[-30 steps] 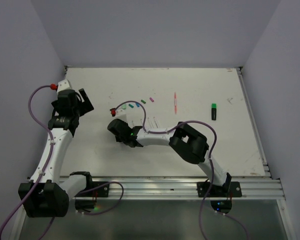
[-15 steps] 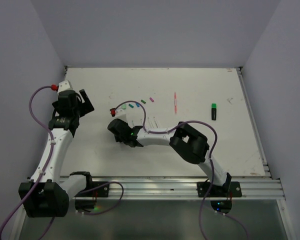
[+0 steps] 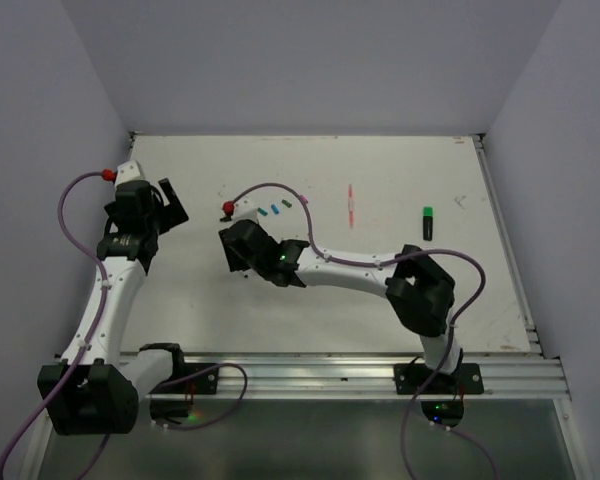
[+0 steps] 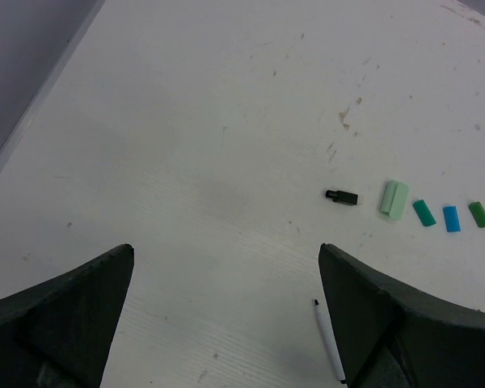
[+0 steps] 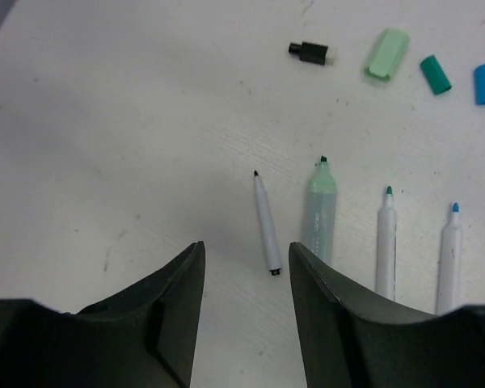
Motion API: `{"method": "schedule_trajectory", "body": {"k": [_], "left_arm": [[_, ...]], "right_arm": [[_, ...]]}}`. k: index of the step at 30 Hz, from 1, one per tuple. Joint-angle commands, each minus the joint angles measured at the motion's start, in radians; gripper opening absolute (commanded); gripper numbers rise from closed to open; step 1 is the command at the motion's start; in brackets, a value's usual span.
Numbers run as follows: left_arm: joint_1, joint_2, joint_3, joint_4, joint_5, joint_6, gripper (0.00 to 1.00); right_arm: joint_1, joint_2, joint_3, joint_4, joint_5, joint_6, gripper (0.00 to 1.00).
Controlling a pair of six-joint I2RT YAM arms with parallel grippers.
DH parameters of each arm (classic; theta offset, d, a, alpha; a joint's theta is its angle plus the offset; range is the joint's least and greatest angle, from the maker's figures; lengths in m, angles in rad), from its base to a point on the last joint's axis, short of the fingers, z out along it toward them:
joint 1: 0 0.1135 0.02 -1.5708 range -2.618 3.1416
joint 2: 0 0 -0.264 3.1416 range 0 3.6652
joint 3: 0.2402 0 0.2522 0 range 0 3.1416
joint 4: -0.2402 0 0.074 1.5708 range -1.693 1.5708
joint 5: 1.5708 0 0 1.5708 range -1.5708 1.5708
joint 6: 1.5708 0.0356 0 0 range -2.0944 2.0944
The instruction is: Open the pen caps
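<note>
Several pen caps lie loose in a row on the white table: a black cap (image 5: 311, 52), a pale green cap (image 5: 386, 54), a teal cap (image 5: 436, 73) and a blue cap (image 5: 484, 83). The left wrist view adds a green cap (image 4: 480, 213). Below them lie uncapped pens: a thin black-tipped pen (image 5: 266, 222), a pale green highlighter (image 5: 321, 212), a teal-tipped pen (image 5: 386, 242) and a blue-tipped pen (image 5: 449, 255). My right gripper (image 5: 245, 250) hovers open just short of the black-tipped pen's rear end, with nothing between its fingers. My left gripper (image 4: 226, 255) is wide open and empty, left of the caps.
A pink pen (image 3: 351, 205) lies alone at the table's middle back. A black highlighter with a green cap (image 3: 428, 222) sits to the right. The side wall runs close behind my left arm (image 3: 130, 225). My right arm's purple cable (image 3: 280, 190) loops over the caps.
The right gripper's jaws have opened, and the right arm has stretched out, its elbow swinging right and the gripper shifting slightly toward the back. The left arm has not moved.
</note>
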State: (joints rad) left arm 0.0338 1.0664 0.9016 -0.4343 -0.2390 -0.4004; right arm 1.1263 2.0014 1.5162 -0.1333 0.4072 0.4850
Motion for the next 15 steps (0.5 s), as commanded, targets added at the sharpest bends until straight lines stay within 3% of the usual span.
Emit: {"method": "schedule_trajectory", "body": {"k": [1,8,15], "left_arm": [[0.012,-0.005,-0.006,0.037,0.013,0.015,1.0],[0.012,0.0,-0.006,0.042,0.032,0.015,1.0],[0.015,0.006,-0.007,0.043,0.058,0.017,1.0]], "right_arm": [[-0.017,-0.127,-0.04,0.046,-0.011,-0.055,0.5],[-0.201,-0.292,-0.184,0.008,-0.03,-0.034,0.51],[-0.638,-0.424,-0.358,-0.11,-0.008,-0.032,0.56]]}}
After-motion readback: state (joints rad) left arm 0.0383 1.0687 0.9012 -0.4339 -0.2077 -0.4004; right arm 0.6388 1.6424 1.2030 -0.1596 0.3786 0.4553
